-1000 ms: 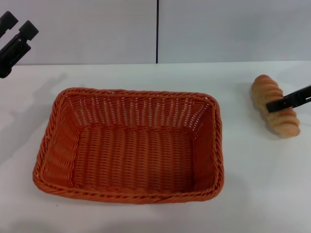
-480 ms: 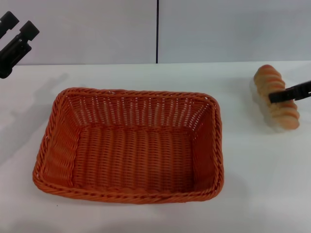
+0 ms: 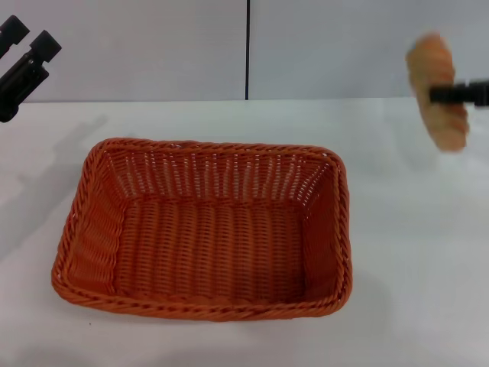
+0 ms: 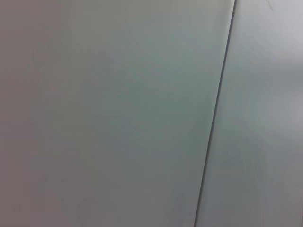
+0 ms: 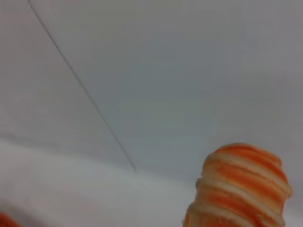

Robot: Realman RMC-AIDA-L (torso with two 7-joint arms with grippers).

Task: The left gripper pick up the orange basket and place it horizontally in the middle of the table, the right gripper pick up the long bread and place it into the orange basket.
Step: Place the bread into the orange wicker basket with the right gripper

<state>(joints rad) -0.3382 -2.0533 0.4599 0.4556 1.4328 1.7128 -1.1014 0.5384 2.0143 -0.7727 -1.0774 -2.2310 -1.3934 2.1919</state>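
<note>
White table, grey panel wall behind. Orange basket sits mid-table, long axis crosswise, ready to receive. Right of basket, well above the table, right gripper clamps long bread mid-length; loaf looks near upright, though blurred. Left gripper parked far left of basket, fingers apart.

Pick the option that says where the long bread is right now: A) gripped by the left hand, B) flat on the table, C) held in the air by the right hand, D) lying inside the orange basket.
C: the right hand grips the long bread above the table, right of the empty orange basket.
</note>
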